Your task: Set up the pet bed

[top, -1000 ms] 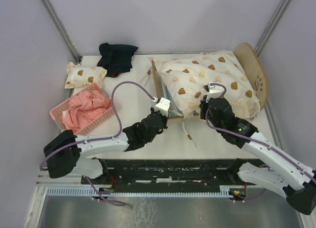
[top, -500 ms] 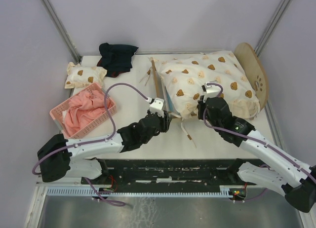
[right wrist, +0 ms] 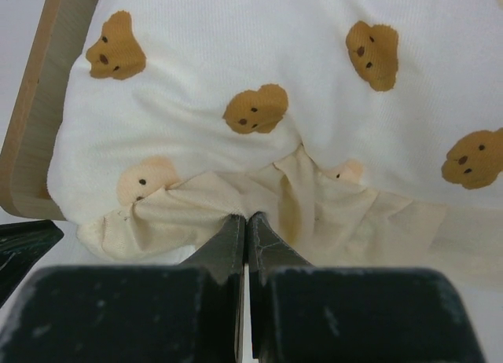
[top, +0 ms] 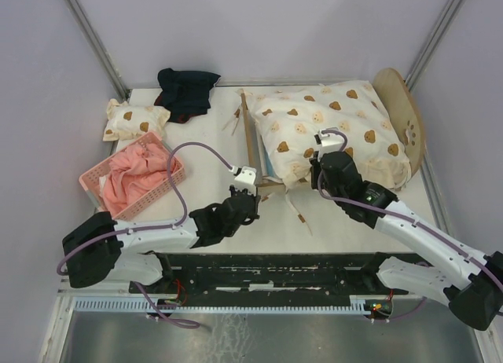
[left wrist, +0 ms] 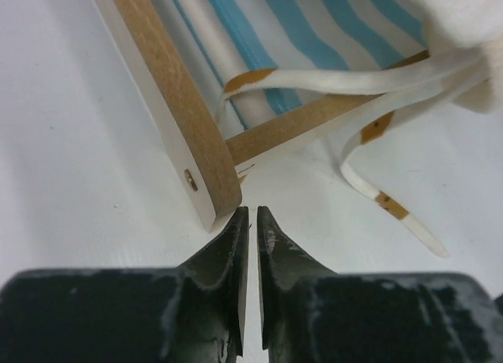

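White table [top: 208, 155], quilt [top: 330, 123] hiding most of pet bed [top: 409, 127], left tool [left wrist: 249, 215] narrow, right tool [right wrist: 246, 221] pinching quilt

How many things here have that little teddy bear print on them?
2. A big quilt lies over the pet bed on the right; a small pillow sits at the far left, just behind the pink basket. More could be hidden under the quilt.

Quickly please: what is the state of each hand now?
Left hand: closed, holding nothing.
Right hand: closed on the edge of the bear-print quilt.
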Controlling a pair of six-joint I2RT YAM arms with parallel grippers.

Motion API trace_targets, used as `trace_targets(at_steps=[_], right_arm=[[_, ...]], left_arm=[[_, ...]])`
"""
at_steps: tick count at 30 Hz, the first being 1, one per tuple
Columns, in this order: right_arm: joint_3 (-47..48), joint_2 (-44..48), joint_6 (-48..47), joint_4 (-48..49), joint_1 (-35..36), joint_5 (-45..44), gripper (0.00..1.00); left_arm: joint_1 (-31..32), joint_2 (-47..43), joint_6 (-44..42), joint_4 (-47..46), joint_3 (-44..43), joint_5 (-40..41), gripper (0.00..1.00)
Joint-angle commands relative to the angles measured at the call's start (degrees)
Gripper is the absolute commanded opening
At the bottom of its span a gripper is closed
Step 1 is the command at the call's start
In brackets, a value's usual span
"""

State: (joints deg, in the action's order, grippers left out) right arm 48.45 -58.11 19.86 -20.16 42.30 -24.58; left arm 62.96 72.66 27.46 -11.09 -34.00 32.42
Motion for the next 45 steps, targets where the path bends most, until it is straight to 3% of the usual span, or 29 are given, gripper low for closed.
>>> trace_targets(at_steps=[1,8,13,18,24,31,45], right_arm=[[3.45,-0.59,-0.10,3.21,-0.18,-0.67,0.02],[3.45,-3.33,0.08,4.70,-0.20,0.51,0.02],[3.47,-5.05,-0.16,5.58,-0.18,0.80,0.02],[3.26,-5.72,-0.26,6.35,-0.16,0.78,0.02],[3.55,-5.68,0.01,6.16,-0.16,1.19,0.02],[3.41,-4.37,0.03,5.08,-0.19,0.95,0.02],[2.35,-3.22,-0.17,5.13,-0.19,0.92,0.02]], left_arm=[[-1.96,2.59,-3.58,-2.90,-1.77,10.37,0.12],[-11.34,5.19,-4.53,-6.05,-3.79,5.24,0.10],[-11.77,2.58,-2.47,-6.64,-3.57,1.50,0.28],[-10.63,-0.19,7.32,-10.88,2.09,-4.09,0.29],[-3.88,6.77,11.50,-10.68,0.89,8.94,0.29],[-3.52,16.09,16.54,-13.52,-2.35,14.89,0.31],[-3.60,26.12,17.03,-21.00,-4.79,21.82,0.35]])
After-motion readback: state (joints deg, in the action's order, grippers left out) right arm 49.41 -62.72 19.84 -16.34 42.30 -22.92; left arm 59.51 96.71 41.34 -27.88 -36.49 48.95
